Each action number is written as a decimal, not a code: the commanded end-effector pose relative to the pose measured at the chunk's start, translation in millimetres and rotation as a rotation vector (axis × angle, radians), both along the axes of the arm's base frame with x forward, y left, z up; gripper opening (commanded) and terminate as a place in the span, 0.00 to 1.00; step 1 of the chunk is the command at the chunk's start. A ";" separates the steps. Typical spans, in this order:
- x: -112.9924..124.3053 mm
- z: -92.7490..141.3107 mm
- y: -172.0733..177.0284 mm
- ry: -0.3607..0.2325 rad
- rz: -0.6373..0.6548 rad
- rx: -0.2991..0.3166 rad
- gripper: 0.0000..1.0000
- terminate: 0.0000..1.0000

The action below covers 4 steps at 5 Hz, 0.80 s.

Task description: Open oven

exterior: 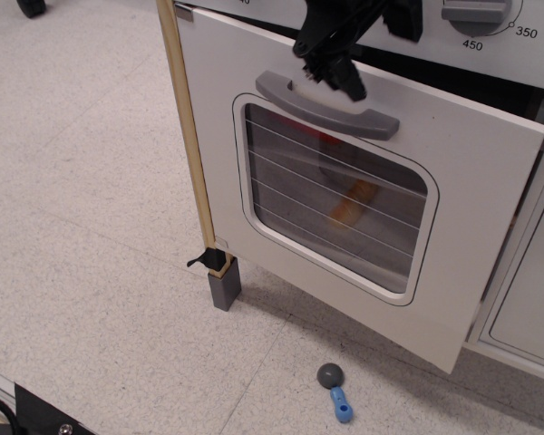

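The white toy oven's door (476, 245) stands ajar, its right edge swung out from the dark opening. It has a rounded clear window (335, 199) with wire lines and a grey bar handle (326, 107). The grey panel (426, 36) with the numbered dial (479, 11) runs along the top. My black gripper (343, 74) hangs just above the handle's middle, fingers pointing down at it, not around it. The fingers are wide open. An orange object (354, 201) shows through the window.
A wooden post (186, 136) with a grey foot (225, 285) stands at the door's left edge. A small blue and grey toy (335, 391) lies on the floor below the door. A plain white cabinet door (535, 299) is at the right.
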<state>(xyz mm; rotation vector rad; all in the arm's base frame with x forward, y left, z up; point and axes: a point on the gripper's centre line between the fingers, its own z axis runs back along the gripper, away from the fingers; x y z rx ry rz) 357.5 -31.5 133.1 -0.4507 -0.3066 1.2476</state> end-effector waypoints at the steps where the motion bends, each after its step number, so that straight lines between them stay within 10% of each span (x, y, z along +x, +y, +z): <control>1: 6.8 -14.9 16.0 -0.008 0.079 -0.012 1.00 0.00; 4: -16.2 -28.1 14.8 0.168 0.163 0.024 1.00 0.00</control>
